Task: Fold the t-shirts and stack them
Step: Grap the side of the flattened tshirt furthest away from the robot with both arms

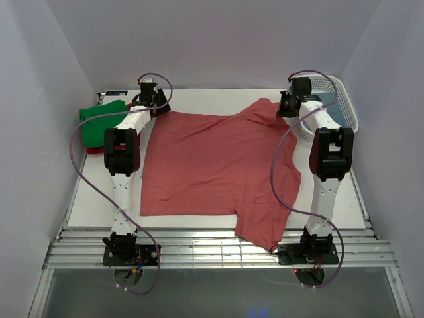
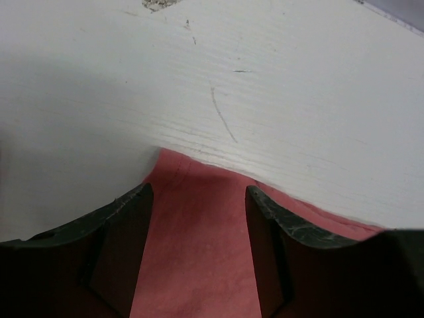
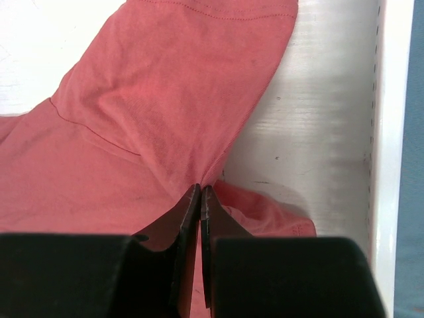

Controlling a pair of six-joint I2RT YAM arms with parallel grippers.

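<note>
Plain pale walls [image 1: 212,40] on three sides of a white wood-grain table [image 1: 99,199], even light

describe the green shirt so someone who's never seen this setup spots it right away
Look at the white table and go to its far left corner. A folded green shirt sits there on a dark red shirt whose edge peeks out on the near side. It is the only bright green thing, and far smaller than the pink shirt spread over the middle.
</note>
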